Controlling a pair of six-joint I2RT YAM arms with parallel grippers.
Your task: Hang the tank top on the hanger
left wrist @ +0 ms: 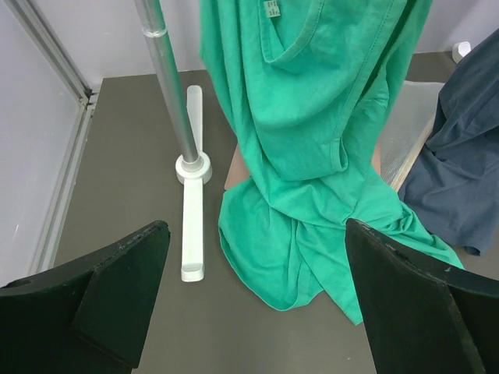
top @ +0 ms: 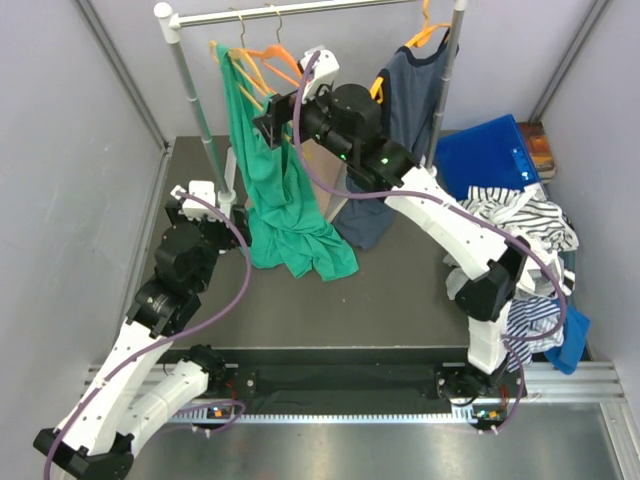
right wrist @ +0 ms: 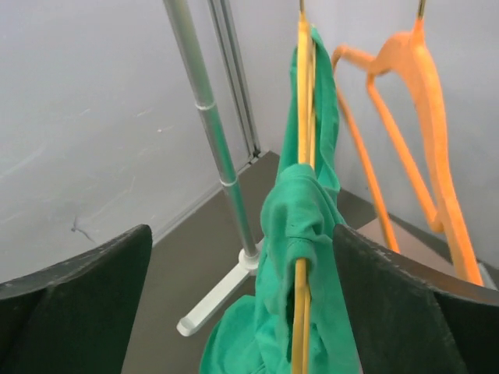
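Observation:
The teal-green tank top hangs off the pale yellow hanger on the rack rail, and its lower part lies crumpled on the dark table. In the right wrist view its fabric is bunched over the hanger's arm. My right gripper is open beside it, with hanger and fabric between the fingers, nearer the right one. My left gripper is open and empty, well above the table near the rack foot. It faces the draped tank top and does not touch it.
A vivid orange hanger hangs next to the yellow one. A dark navy top hangs at the rail's right end. The rack pole and white foot stand left. A blue bin and striped garment lie right.

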